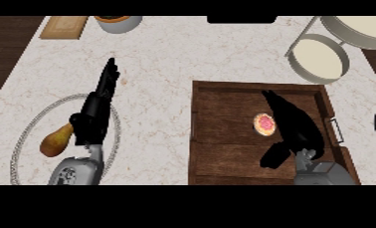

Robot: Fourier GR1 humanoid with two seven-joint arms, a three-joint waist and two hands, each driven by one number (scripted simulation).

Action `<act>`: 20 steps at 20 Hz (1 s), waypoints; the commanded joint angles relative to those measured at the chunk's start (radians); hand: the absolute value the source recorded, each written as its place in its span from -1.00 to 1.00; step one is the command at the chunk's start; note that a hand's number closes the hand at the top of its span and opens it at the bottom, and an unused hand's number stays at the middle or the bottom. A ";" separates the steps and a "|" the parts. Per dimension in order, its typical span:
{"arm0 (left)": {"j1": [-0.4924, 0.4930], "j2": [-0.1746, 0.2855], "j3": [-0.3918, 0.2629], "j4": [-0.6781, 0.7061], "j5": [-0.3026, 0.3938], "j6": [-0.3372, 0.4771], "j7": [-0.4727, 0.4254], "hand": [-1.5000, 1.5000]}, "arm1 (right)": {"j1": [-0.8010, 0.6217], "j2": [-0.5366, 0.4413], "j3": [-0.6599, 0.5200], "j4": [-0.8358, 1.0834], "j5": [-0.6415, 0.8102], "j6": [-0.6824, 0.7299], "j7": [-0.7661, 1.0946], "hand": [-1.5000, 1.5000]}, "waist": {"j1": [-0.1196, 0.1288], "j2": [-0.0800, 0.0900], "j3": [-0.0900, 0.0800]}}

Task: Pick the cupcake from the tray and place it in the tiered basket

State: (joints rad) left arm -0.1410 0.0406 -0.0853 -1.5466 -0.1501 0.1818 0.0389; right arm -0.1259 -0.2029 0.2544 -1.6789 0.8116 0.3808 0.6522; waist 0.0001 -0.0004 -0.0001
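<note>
The cupcake [265, 123] sits on the brown wooden tray [220, 122], a little right of the tray's middle. Seen from straight above, it is a small round disc with a pale yellow-orange rim and a pink-red centre; its sides and wrapper cannot be made out from this angle.

The right hand [297, 127] lies over the tray just to the right of the cupcake. It is open, with long fingers [273, 101] pointing up and left past the cupcake and the thumb spread out below. The dark fingers run along the cupcake's right edge, and it is unclear whether they touch it. They hide part of the tray behind them.

The left hand [89, 120] is over the counter [169, 53] well to the left, fingers straight and not holding anything. Its wrist crosses a wire ring [21, 135] that encloses a brown pear-shaped fruit [57, 140].

The tiered basket [317, 58] stands at the upper right, beyond the tray. Its lower round tier shows whole, while the upper one is cut off by the edge.
</note>
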 commanded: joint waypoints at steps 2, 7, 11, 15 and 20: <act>0.026 0.017 0.023 -0.026 0.006 -0.024 0.001 0.00 | 0.049 0.059 0.033 -0.004 0.066 -0.073 -0.018 -1.00 | 0.000 0.000 0.000; 0.022 -0.037 -0.020 -0.020 -0.040 0.025 0.006 0.00 | 0.038 0.043 0.019 0.106 0.143 -0.203 -0.127 1.00 | 0.000 0.000 0.000; -0.031 -0.001 0.027 0.016 -0.001 -0.020 0.001 0.00 | -0.011 0.013 0.060 0.132 0.246 -0.247 -0.142 1.00 | -0.002 0.001 0.000; -0.017 -0.002 0.016 -0.038 -0.007 -0.015 0.033 0.00 | -0.110 -0.092 0.053 0.298 0.257 -0.122 -0.224 1.00 | 0.013 0.003 0.000; 0.043 -0.011 -0.004 -0.029 -0.002 -0.027 -0.024 0.00 | -0.125 -0.235 0.071 0.404 0.291 -0.066 -0.367 1.00 | 0.013 0.004 0.000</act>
State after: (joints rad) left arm -0.1218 0.0379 -0.0814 -1.5964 -0.1574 0.1615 0.0555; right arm -0.2203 -0.3517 0.3199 -1.3881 1.0653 0.2803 0.3652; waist 0.0159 -0.0048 -0.0037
